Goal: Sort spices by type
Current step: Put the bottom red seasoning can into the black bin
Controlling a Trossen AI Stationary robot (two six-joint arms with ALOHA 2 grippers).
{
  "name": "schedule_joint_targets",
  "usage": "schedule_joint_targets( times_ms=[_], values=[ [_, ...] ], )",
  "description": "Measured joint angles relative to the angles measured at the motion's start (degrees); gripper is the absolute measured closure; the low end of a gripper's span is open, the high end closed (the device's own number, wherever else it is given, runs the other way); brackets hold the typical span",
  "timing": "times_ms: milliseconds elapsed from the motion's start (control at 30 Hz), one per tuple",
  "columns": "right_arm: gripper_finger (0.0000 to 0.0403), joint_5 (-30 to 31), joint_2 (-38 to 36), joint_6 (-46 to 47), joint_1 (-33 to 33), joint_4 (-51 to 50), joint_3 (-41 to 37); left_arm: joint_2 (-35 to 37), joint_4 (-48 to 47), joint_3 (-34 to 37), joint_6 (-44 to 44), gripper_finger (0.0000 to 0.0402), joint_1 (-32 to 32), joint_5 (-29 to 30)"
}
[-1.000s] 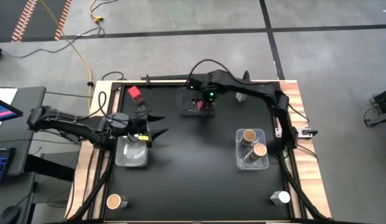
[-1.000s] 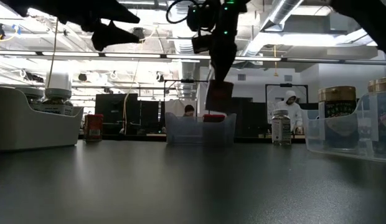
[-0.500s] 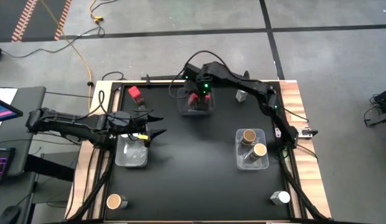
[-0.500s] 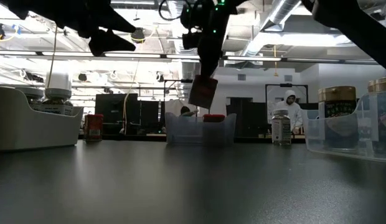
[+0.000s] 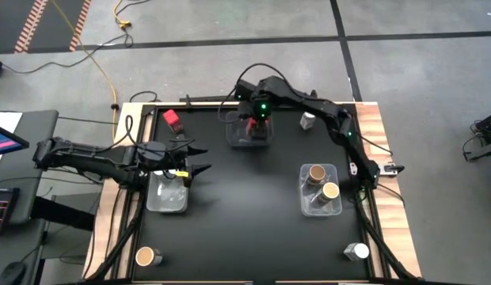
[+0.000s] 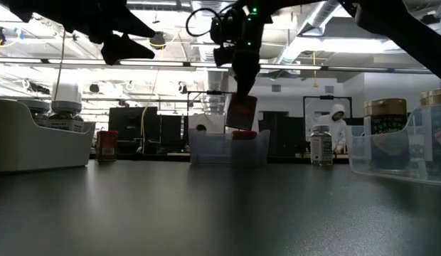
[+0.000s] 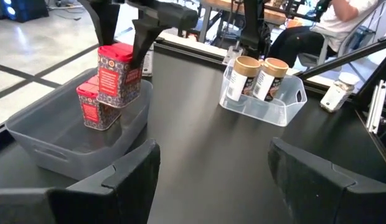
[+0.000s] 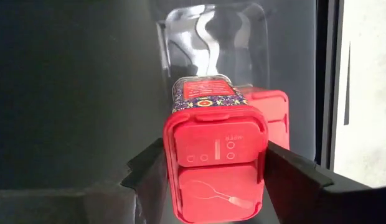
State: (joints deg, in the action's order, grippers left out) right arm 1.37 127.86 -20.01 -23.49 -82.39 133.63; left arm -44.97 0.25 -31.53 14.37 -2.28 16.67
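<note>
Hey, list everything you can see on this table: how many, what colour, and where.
red tins: three, red; one held over the far centre bin, one inside it, one loose at far left.
white-capped jars: four; near right corner, far right, two in left bin.
tan-lidded jars: three; two in right bin, one at near left corner.
clear bins: three; far centre, left, right.
table: one, black.
left gripper: jaws open, above left bin.
right gripper: jaws shut on a red tin.

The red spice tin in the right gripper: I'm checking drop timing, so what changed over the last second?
The right gripper carried the red spice tin farther back over the clear bin and lowered it slightly, still gripped, above a second red tin. The left gripper and the other jars stayed put.
</note>
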Motion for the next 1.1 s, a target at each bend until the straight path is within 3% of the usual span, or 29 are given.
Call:
schedule_joint_targets(
  times_ms=[400,667,1000,1100],
  values=[
    [0.0154,-2.4,0.0,-1.6,-0.9,0.0,0.0,0.0,0.1,0.0,0.6,0.0117,0.0,0.1],
    [0.0154,-4.6,-2.0,-1.5,3.4,-1.8,0.0,0.0,0.0,0.0,1.1,0.0117,0.0,0.1],
    [0.0155,-4.5,-13.9,4.6,5.3,-8.2,-0.1,0.0,0.1,0.0,1.5,0.0117,0.0,0.1],
    [0.0155,-3.3,-19.2,5.5,5.3,-7.1,-3.9,0.0,0.1,0.0,1.3,0.0117,0.0,0.1]
  ],
)
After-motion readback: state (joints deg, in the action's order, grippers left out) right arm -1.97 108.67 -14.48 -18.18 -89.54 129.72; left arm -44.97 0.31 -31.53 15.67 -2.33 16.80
